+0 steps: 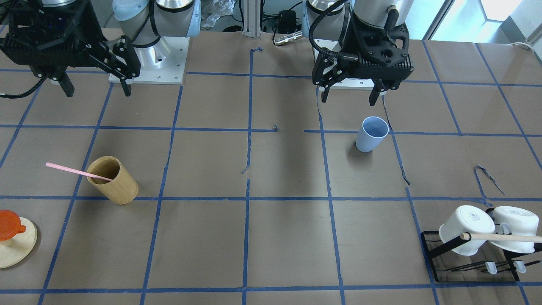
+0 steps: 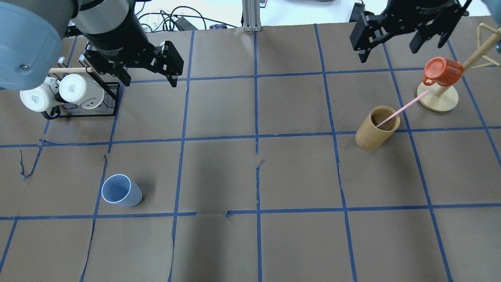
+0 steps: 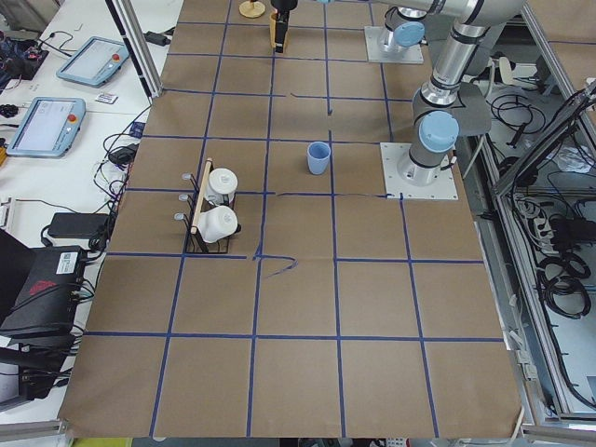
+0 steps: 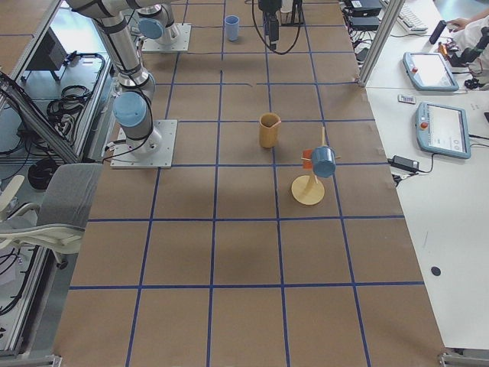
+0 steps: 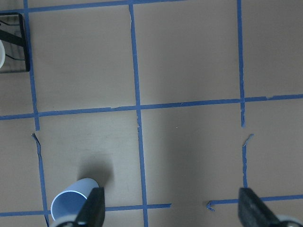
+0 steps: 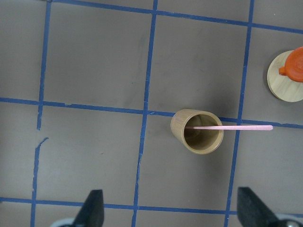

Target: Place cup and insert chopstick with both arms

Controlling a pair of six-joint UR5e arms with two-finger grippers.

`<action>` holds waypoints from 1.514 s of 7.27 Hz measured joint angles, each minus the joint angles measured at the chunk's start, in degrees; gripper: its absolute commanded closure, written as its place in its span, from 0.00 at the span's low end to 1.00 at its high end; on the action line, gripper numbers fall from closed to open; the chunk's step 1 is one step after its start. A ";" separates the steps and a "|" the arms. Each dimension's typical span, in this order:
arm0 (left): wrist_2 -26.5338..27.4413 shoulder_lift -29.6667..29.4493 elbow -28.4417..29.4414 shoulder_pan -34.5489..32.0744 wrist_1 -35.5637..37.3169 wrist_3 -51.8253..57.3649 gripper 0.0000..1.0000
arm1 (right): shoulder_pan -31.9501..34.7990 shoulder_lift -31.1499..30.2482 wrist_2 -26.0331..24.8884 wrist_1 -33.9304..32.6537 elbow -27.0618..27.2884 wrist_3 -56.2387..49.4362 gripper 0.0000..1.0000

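Bamboo holder (image 1: 114, 181) stands upright in the front-facing view. The pink chopstick (image 1: 78, 171) rests in it with its lower end inside, its shaft on the rim, and its free end pointing away from the blue cup (image 1: 371, 134). That cup stands mouth-up, well apart from the holder, near the left gripper (image 1: 349, 98). This gripper hangs above the table with its fingers spread wide and nothing between them. The right gripper (image 1: 97, 91), equally spread and empty, hangs on the holder's robot side.

From overhead, the chopstick's long axis slants from the holder toward the wooden mug tree (image 2: 438, 101), which carries a red mug (image 2: 444, 71). White mugs (image 2: 80, 91) on a black rack (image 2: 113, 102) sit at the table end far from the holder.

Only the right side view shows a blue mug (image 4: 324, 162) on the tree, beside the red one.

The left wrist view looks into the cup's open mouth, beside one finger at the picture's bottom edge.

The right wrist view looks straight down the holder. There the chopstick lies level across the picture, running from the inner wall out past the rim on the tree's side.
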 measured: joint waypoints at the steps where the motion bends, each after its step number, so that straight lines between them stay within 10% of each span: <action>1: 0.00 0.00 0.00 0.00 0.00 0.00 0.00 | 0.00 0.02 0.14 0.00 0.00 -0.04 0.00; 7: 0.04 -0.08 -1.55 0.44 -0.02 0.67 0.00 | -0.01 0.58 0.45 -1.38 -0.10 -2.55 0.00; 11: 0.68 1.26 -17.42 7.95 3.75 6.80 0.00 | -2.87 4.06 4.04 -6.99 -0.05 -28.47 0.00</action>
